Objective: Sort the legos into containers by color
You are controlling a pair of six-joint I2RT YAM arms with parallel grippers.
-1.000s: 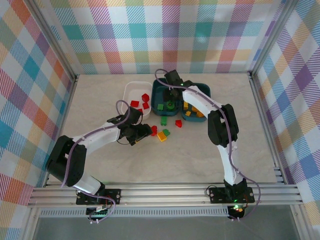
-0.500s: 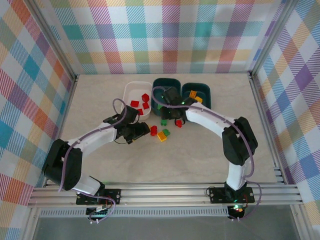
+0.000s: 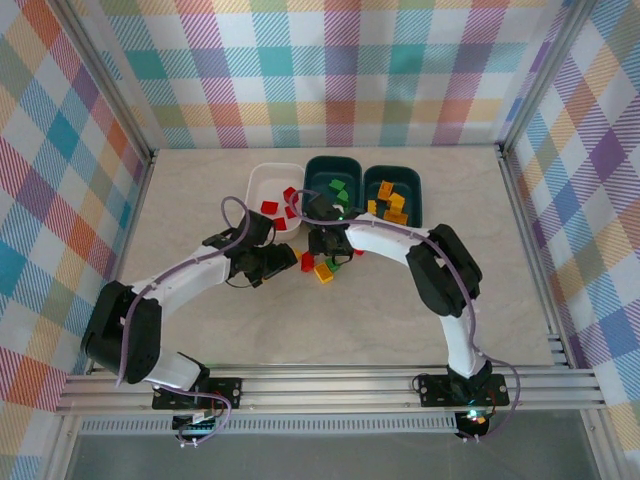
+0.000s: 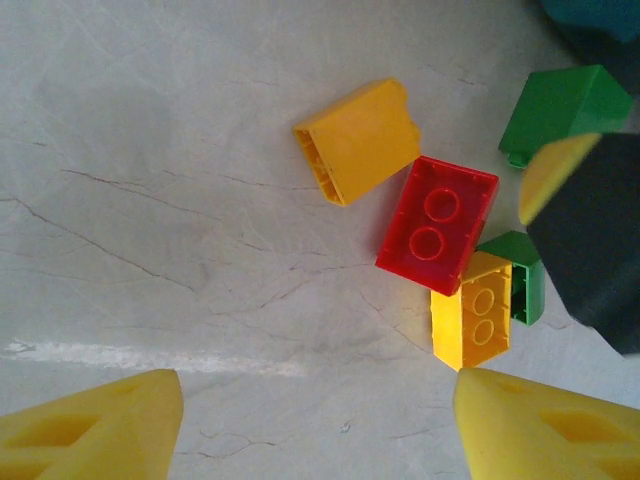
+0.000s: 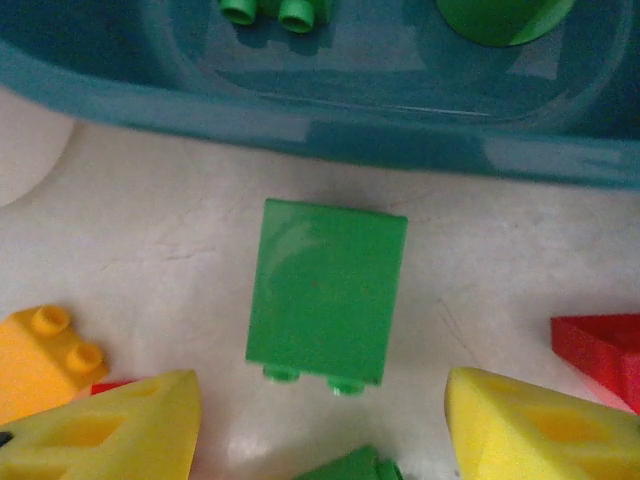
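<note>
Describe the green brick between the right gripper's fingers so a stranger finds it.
Start at the middle tub, the teal one. On the table outside its wall lies a green brick, between the right gripper's yellow fingers. It shows a smooth face, unlike the studded orange brick beside it.

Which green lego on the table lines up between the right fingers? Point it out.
The green lego on its side beside the teal tub, studs toward the right fingers; the other loose green is cropped.
</note>
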